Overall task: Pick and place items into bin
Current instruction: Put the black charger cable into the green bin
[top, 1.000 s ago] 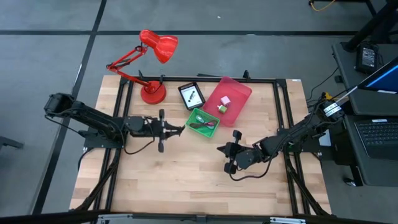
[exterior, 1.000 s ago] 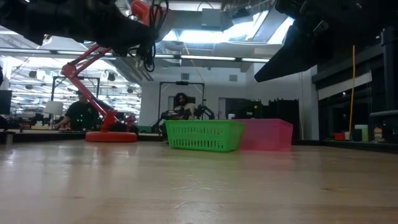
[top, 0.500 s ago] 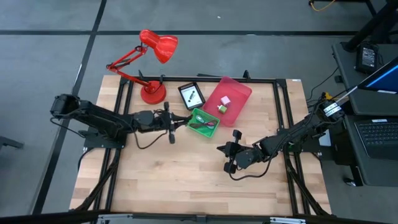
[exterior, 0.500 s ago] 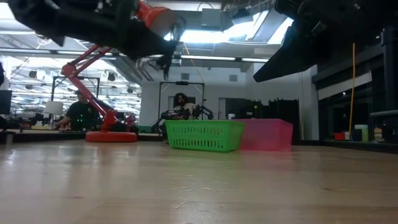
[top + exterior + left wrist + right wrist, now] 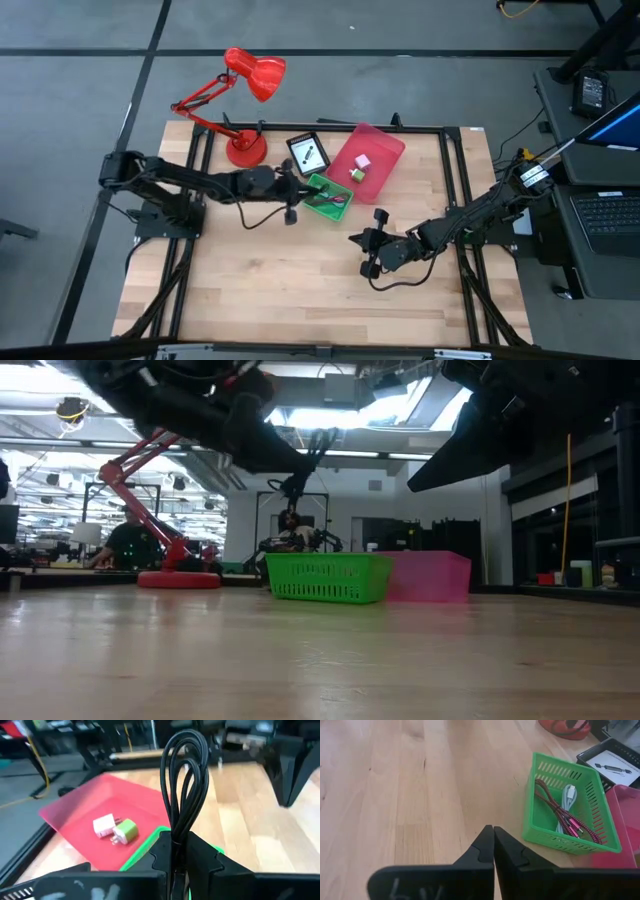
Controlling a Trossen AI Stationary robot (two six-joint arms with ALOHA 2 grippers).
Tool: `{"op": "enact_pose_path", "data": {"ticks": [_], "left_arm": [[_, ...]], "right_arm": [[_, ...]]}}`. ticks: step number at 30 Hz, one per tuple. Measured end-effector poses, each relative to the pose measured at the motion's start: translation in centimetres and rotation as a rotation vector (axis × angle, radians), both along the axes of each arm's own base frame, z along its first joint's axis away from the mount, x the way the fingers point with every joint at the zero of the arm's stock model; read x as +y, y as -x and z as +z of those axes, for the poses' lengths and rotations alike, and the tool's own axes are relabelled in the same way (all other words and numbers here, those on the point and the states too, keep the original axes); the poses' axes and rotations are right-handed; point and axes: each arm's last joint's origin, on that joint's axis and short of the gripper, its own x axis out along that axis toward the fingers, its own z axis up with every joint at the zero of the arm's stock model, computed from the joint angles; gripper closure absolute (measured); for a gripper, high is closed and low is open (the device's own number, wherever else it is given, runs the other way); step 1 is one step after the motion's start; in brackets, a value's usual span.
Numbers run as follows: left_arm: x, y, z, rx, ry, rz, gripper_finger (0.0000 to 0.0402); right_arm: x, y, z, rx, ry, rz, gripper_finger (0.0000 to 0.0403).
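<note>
My left gripper [image 5: 296, 192] [image 5: 177, 842] is shut on a coiled black cable [image 5: 185, 780] and hovers at the left rim of the green basket [image 5: 326, 197]. That basket holds a maroon cable [image 5: 560, 810] and a white cable [image 5: 568, 800]. Beside it, the pink bin [image 5: 366, 160] holds a pink cube [image 5: 362, 160] and a green piece [image 5: 355, 174]. A black tray [image 5: 308, 152] carries a white card with black marks. My right gripper [image 5: 372, 247] [image 5: 493, 834] is shut on nothing, above bare table right of centre. My left gripper pinches the bundled strands of the black cable [image 5: 176, 832] between its two fingers. The looped end [image 5: 187, 742] sticks out past the fingertips. The fingers point toward the table's right, slanting a little down. The cable is lifted clear of table and basket.
A red desk lamp [image 5: 245, 148] stands at the table's far left, behind my left arm. Black rails [image 5: 200, 170] run along the table's sides. Bare wood [image 5: 280, 280] fills the near half of the table. A person [image 5: 125, 545] sits in the room beyond.
My left gripper has carried the black cable toward the table's right, from left of centre to the green basket's left rim, staying shut on it. The arm has stretched out further. My right arm has kept still.
</note>
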Motion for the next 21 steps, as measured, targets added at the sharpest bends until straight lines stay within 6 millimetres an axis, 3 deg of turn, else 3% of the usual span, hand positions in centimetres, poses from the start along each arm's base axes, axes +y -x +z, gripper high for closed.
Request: {"op": "enact_pose_path", "data": {"ticks": [12,21], "left_arm": [[0.6,-2.7,2.9,0.359,-0.125,-0.088,0.0373],[0.9,-5.1,3.3,0.511,-0.186,-0.144,0.0373]], "right_arm": [[0.0,-0.1,0.1,-0.013,-0.006,0.000,0.0402],[0.0,-0.1,0.1,-0.013,-0.007,0.001,0.0402]]}}
